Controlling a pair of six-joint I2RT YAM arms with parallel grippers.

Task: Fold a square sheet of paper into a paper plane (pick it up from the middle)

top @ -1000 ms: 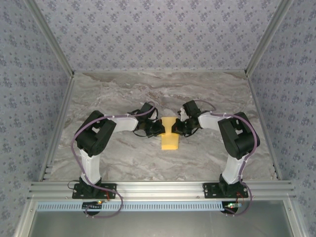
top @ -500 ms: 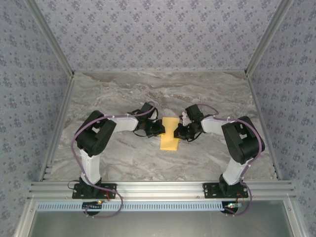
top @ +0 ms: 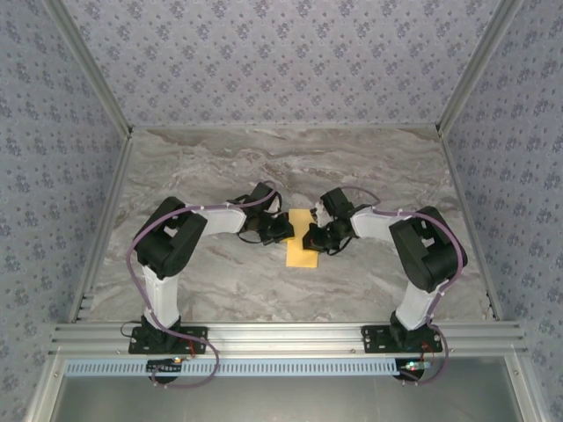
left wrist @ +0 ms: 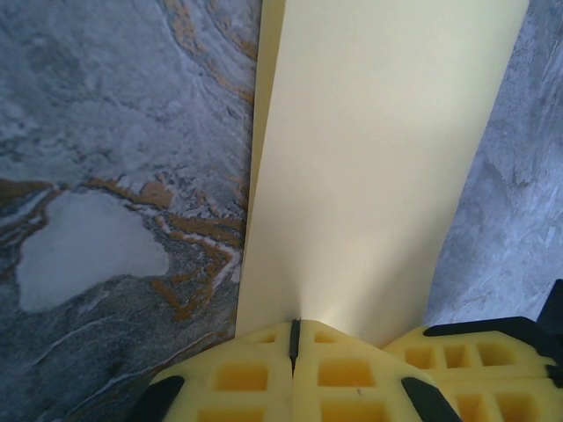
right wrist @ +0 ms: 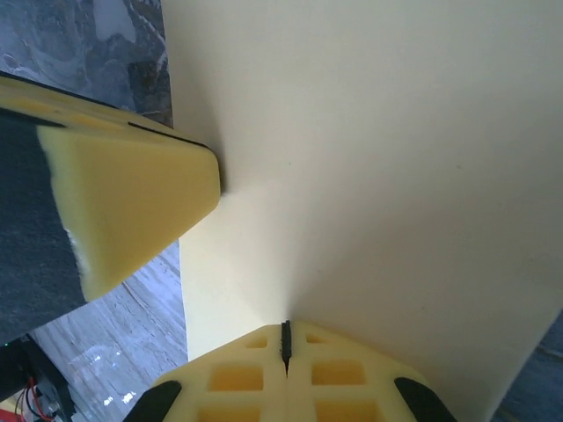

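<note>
Left gripper almost closed, tips down on the left long edge of the square sheet of paper. Right gripper fully closed, tips on the sheet from the opposite side. Neither visibly has paper between its jaws; looks like pressing, not holding, but can't be sure. Sheet is folded to a narrow strip, flat on the marble table, between the two arms. Long axis runs near-to-far, so both grippers meet it crosswise, around its middle to far half. Both arms equally close, tips near each other. Next crease likely needs one tip pinning while the other works along that axis.
</note>
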